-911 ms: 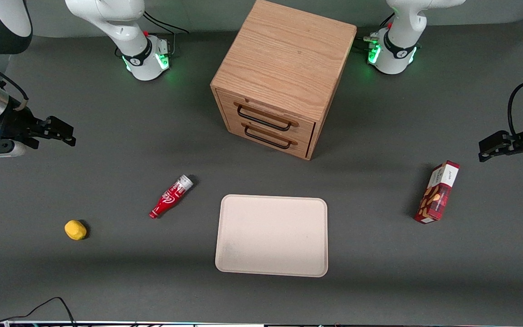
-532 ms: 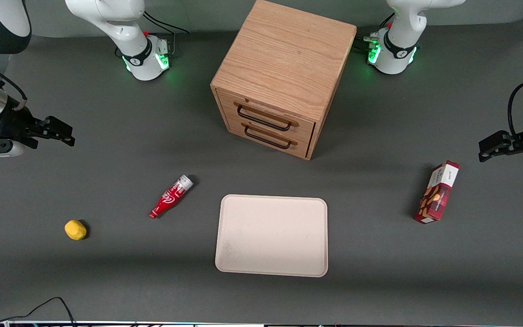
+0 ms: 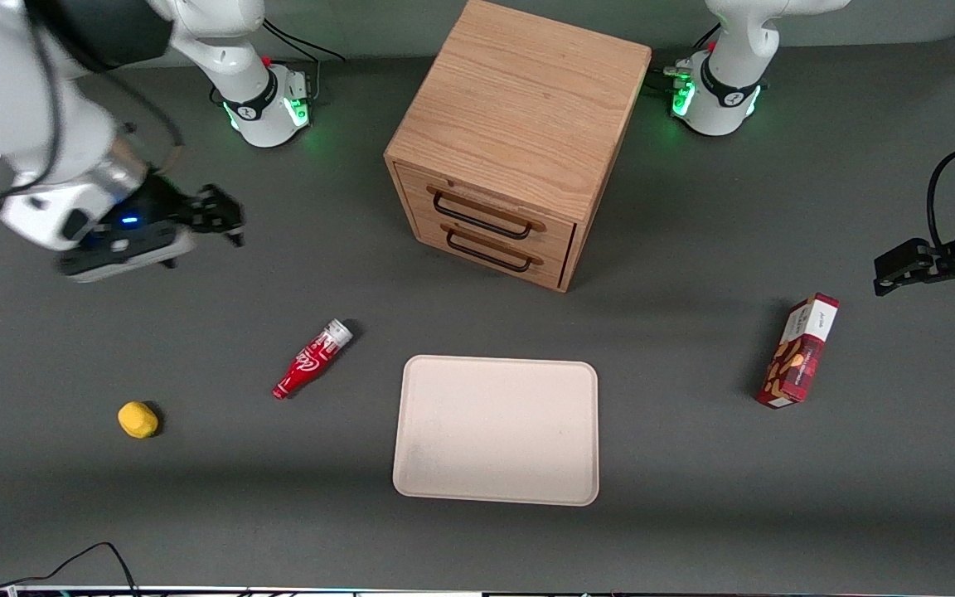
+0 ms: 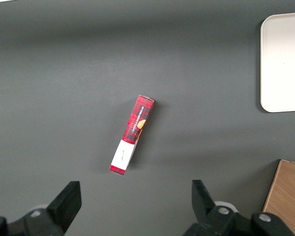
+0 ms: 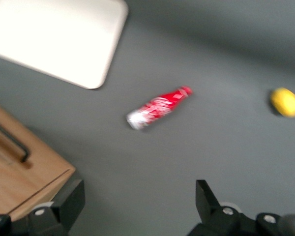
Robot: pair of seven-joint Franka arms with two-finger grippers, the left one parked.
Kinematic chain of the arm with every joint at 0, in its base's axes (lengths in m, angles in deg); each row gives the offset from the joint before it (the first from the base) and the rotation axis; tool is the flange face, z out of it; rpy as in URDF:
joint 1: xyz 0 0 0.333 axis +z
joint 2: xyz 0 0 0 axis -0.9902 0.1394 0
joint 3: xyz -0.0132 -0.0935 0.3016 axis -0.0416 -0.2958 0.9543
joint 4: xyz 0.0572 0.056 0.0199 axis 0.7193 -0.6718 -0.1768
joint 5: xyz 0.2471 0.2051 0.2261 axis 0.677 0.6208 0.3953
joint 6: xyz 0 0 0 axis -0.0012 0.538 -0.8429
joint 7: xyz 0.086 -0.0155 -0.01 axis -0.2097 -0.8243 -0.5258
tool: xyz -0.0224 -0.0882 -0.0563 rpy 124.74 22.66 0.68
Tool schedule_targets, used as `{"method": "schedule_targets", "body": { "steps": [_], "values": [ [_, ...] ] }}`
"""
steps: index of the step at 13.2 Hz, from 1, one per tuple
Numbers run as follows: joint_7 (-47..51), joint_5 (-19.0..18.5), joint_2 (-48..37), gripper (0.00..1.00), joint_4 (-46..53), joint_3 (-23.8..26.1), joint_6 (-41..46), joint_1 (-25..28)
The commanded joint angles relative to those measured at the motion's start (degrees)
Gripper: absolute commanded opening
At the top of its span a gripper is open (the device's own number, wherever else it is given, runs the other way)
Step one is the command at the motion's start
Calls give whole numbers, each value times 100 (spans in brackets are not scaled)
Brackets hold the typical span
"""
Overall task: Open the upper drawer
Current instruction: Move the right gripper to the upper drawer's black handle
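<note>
While the tool (image 3: 225,217) hung above the worktop (image 3: 693,464) toward the working arm's end, its fingers stood apart with nothing between them; the wrist view showed both fingers spread wide over bare surface. The upper drawer (image 3: 490,217) sat shut in the front of the wooden cabinet (image 3: 519,124), directly above its twin, the lower drawer (image 3: 494,253); its black handle (image 3: 482,215) ran lengthwise across the drawer face, roughly level with the worktop and slightly skewed to the front camera. From the tool, the handle lay sideways toward the middle of the worktop, at much the same depth from the front camera, well apart; the coming move would probably need the fingers to straddle that bar across its long axis, from in front of the drawer. A red bottle (image 3: 312,359), a yellow lemon (image 3: 138,419) and a pale tray (image 3: 496,431) lay nearer the front camera, clear of that path; a red box (image 3: 799,351) lay toward the parked arm's end.
</note>
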Motion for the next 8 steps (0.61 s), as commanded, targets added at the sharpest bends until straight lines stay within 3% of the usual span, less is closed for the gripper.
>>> {"method": "schedule_targets", "body": {
  "steps": [1, 5, 8],
  "values": [
    [37, -135, 639, 100, 623, 785, 21, 90],
    [2, -759, 1499, 100, 975, 1735, -93, 468],
    [-94, -830, 2106, 100, 975, 1966, -506, 792]
  ]
}}
